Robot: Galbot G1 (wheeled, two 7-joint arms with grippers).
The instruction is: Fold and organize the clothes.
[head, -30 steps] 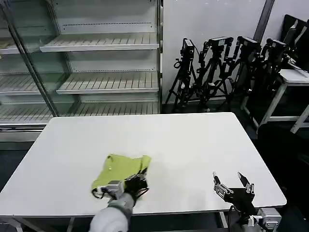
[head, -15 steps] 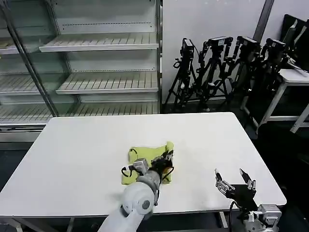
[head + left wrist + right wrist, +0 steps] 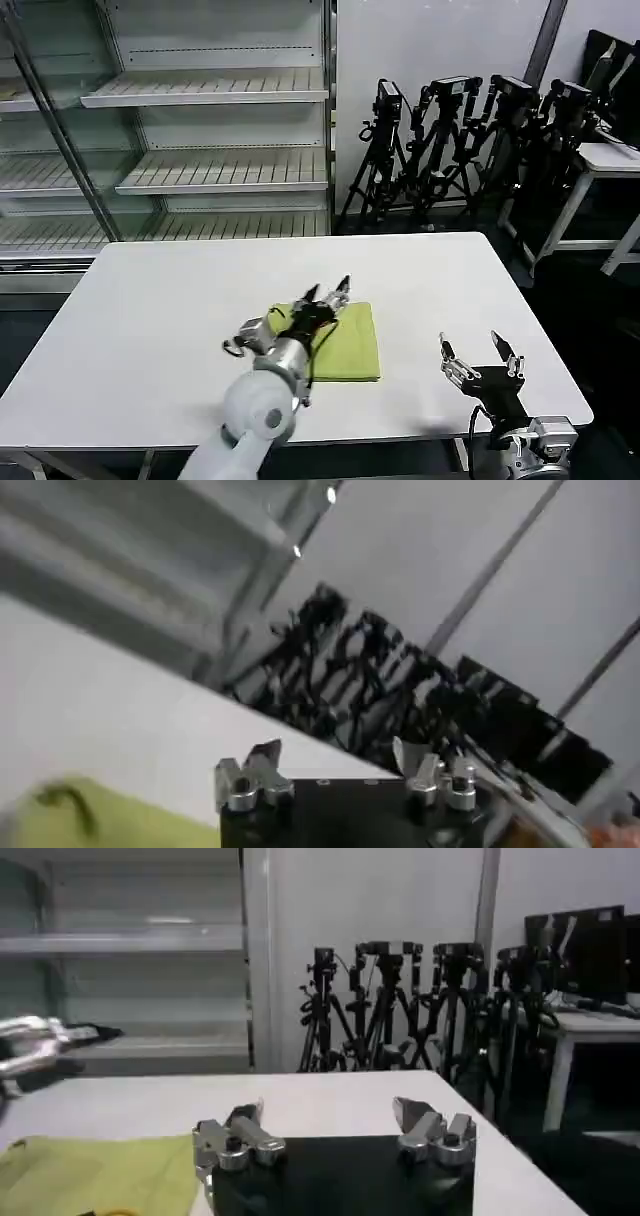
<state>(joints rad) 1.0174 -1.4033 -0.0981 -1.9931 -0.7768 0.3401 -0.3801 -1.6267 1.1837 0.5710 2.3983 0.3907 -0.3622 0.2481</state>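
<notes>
The clothes are one lime yellow-green T-shirt (image 3: 348, 343), folded into a flat rectangle near the middle of the white table (image 3: 160, 300), plain side up. My left gripper (image 3: 328, 289) is open and raised well above the shirt, holding nothing. In the left wrist view its fingers (image 3: 262, 760) stand wide apart, and the shirt (image 3: 60, 820) shows low at the edge. My right gripper (image 3: 472, 348) hangs open over the table's front right, apart from the shirt. The right wrist view shows that gripper (image 3: 330, 1118) open, the shirt (image 3: 100, 1173) and my left gripper (image 3: 40, 1043) farther off.
Empty metal shelves (image 3: 220, 170) stand behind the table on the left. A row of black camera tripods (image 3: 470, 130) stands behind on the right, and a side table (image 3: 610, 160) is at the far right. The table's front edge lies close to the right gripper.
My left gripper swept the shirt from the front left toward the middle, pulled it flat, let go and rose open. The right gripper has barely moved.
</notes>
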